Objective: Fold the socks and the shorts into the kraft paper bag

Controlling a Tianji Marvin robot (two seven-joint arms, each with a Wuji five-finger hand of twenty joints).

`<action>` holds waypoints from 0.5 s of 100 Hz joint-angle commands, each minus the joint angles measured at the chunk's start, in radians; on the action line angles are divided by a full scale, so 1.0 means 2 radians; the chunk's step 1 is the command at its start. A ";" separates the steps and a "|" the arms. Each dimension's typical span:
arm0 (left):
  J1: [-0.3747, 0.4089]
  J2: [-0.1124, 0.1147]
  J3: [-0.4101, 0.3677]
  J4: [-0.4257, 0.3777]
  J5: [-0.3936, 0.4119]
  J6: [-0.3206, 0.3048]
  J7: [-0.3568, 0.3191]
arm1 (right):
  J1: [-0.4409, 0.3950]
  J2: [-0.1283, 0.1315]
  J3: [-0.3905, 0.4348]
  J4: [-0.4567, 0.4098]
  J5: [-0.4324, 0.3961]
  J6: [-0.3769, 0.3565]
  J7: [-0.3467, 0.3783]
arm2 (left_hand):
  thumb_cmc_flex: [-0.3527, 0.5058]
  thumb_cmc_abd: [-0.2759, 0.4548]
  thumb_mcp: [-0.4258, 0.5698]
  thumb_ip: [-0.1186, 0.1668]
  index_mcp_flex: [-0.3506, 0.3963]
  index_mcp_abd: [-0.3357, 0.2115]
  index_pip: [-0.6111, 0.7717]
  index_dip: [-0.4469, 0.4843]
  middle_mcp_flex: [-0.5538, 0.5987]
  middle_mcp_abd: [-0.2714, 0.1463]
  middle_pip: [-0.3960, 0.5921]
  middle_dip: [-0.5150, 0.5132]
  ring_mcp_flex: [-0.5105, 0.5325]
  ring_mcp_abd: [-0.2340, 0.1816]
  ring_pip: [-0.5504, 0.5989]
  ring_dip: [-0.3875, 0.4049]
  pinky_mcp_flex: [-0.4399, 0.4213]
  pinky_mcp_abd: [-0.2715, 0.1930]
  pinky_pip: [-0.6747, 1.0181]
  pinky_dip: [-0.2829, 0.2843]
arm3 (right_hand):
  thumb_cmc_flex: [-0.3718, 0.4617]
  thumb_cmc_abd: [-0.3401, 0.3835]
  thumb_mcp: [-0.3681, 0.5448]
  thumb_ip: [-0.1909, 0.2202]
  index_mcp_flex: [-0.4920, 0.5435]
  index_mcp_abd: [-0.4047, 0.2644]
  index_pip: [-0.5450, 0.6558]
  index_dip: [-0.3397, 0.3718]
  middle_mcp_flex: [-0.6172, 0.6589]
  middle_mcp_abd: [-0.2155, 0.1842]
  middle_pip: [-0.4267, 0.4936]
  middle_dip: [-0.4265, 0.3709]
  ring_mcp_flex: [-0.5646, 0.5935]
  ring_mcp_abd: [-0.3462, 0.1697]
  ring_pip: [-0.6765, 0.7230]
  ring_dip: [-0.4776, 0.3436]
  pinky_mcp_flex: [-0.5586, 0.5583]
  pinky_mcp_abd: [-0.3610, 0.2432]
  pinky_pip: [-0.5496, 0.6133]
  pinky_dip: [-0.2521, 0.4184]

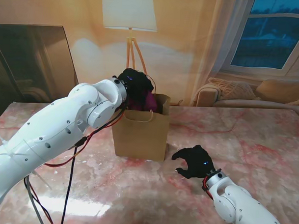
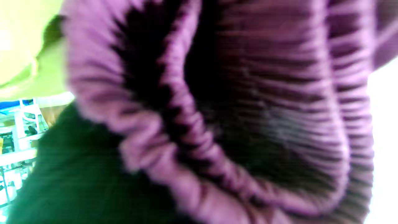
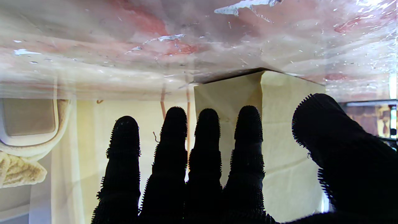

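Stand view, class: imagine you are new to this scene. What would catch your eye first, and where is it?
First, the kraft paper bag standing upright mid-table, with the left robot hand at its open top holding purple ribbed fabric; that fabric fills the left wrist view. Next, the right robot hand, black-gloved with fingers spread and empty, just over the pink marble table, to the bag's right and nearer to me.
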 commanded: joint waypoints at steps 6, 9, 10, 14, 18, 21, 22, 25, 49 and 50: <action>-0.003 0.001 -0.005 0.001 -0.006 -0.006 -0.003 | -0.003 -0.002 0.000 -0.001 -0.003 -0.001 0.001 | -0.073 -0.015 0.088 0.010 -0.016 0.025 -0.065 0.036 -0.051 -0.005 0.007 -0.086 -0.057 -0.003 -0.129 -0.018 -0.050 0.018 -0.059 0.011 | -0.006 0.006 -0.008 0.029 0.004 -0.006 -0.010 0.006 -0.012 0.006 -0.006 -0.007 -0.015 0.007 -0.001 0.010 -0.011 0.010 0.010 0.017; -0.003 0.001 -0.005 0.001 -0.007 -0.007 -0.003 | -0.003 -0.002 0.000 -0.001 -0.003 -0.001 0.001 | -0.086 -0.015 0.096 0.017 -0.022 0.029 -0.075 0.036 -0.061 -0.006 0.003 -0.091 -0.072 0.000 -0.153 -0.024 -0.060 0.020 -0.069 0.011 | -0.006 0.005 -0.008 0.029 0.006 -0.006 -0.009 0.006 -0.012 0.007 -0.006 -0.007 -0.015 0.007 -0.001 0.010 -0.011 0.010 0.010 0.017; -0.003 0.001 -0.005 0.001 -0.008 -0.007 -0.004 | -0.003 -0.002 0.000 -0.001 -0.003 -0.001 0.001 | -0.088 -0.015 0.097 0.017 -0.023 0.029 -0.078 0.036 -0.064 -0.006 0.002 -0.092 -0.075 0.001 -0.163 -0.026 -0.062 0.020 -0.073 0.011 | -0.006 0.005 -0.008 0.029 0.006 -0.006 -0.009 0.006 -0.012 0.007 -0.006 -0.007 -0.015 0.007 -0.001 0.010 -0.011 0.010 0.010 0.017; -0.003 0.001 -0.005 0.000 -0.009 -0.008 -0.007 | -0.003 -0.002 0.000 -0.001 -0.003 -0.001 0.001 | -0.099 -0.015 0.091 0.017 -0.035 0.032 -0.095 0.035 -0.079 -0.006 -0.008 -0.100 -0.095 0.004 -0.210 -0.041 -0.074 0.020 -0.091 0.012 | -0.006 0.005 -0.008 0.029 0.005 -0.006 -0.010 0.006 -0.012 0.007 -0.006 -0.007 -0.015 0.007 -0.001 0.010 -0.011 0.010 0.010 0.017; -0.004 0.002 -0.005 -0.001 -0.010 -0.009 -0.010 | -0.002 -0.002 0.000 -0.001 -0.003 -0.001 0.001 | -0.106 -0.015 0.084 0.017 -0.049 0.034 -0.110 0.033 -0.100 -0.005 -0.019 -0.108 -0.123 0.007 -0.251 -0.058 -0.091 0.022 -0.111 0.011 | -0.006 0.005 -0.008 0.029 0.004 -0.007 -0.010 0.006 -0.012 0.007 -0.006 -0.007 -0.015 0.007 -0.001 0.010 -0.011 0.010 0.010 0.017; -0.004 0.002 -0.005 -0.002 -0.012 -0.010 -0.014 | -0.002 -0.002 -0.001 -0.001 -0.003 -0.001 0.001 | -0.112 -0.012 0.076 0.017 -0.057 0.035 -0.120 0.032 -0.115 -0.004 -0.027 -0.114 -0.141 0.008 -0.277 -0.071 -0.103 0.024 -0.126 0.010 | -0.006 0.005 -0.008 0.029 0.003 -0.007 -0.010 0.006 -0.012 0.007 -0.006 -0.007 -0.014 0.007 -0.001 0.010 -0.011 0.010 0.010 0.017; -0.004 0.003 -0.005 -0.002 -0.013 -0.010 -0.015 | -0.002 -0.002 -0.001 -0.001 -0.003 -0.001 0.001 | -0.113 -0.011 0.073 0.017 -0.059 0.036 -0.122 0.031 -0.119 -0.003 -0.029 -0.116 -0.146 0.009 -0.283 -0.074 -0.107 0.025 -0.130 0.010 | -0.006 0.005 -0.008 0.029 0.004 -0.006 -0.010 0.006 -0.012 0.007 -0.006 -0.007 -0.015 0.007 -0.001 0.010 -0.011 0.010 0.010 0.017; -0.004 0.003 -0.005 -0.003 -0.014 -0.010 -0.018 | -0.002 -0.002 -0.001 -0.001 -0.003 0.000 0.001 | -0.116 -0.010 0.066 0.018 -0.065 0.039 -0.132 0.029 -0.129 0.000 -0.035 -0.121 -0.158 0.010 -0.301 -0.085 -0.118 0.027 -0.145 0.010 | -0.007 0.005 -0.008 0.029 0.005 -0.006 -0.009 0.006 -0.012 0.006 -0.006 -0.007 -0.015 0.006 -0.001 0.010 -0.011 0.010 0.010 0.017; 0.003 0.004 -0.016 -0.010 -0.022 -0.009 -0.024 | -0.003 -0.002 -0.001 -0.001 -0.001 0.000 0.001 | -0.128 0.039 -0.006 0.029 -0.096 0.047 -0.174 0.020 -0.207 0.013 -0.066 -0.155 -0.248 0.010 -0.375 -0.160 -0.184 0.034 -0.244 -0.013 | -0.006 0.005 -0.008 0.029 0.005 -0.007 -0.010 0.006 -0.012 0.007 -0.006 -0.007 -0.015 0.007 -0.001 0.010 -0.011 0.010 0.010 0.017; 0.004 0.005 -0.017 -0.011 -0.023 -0.008 -0.024 | -0.003 -0.002 -0.001 -0.001 -0.001 0.000 0.001 | -0.128 0.041 -0.009 0.029 -0.096 0.047 -0.174 0.020 -0.210 0.014 -0.067 -0.156 -0.251 0.010 -0.375 -0.162 -0.185 0.034 -0.246 -0.013 | -0.007 0.005 -0.008 0.029 0.005 -0.007 -0.009 0.006 -0.013 0.007 -0.006 -0.007 -0.015 0.007 -0.001 0.010 -0.011 0.010 0.010 0.017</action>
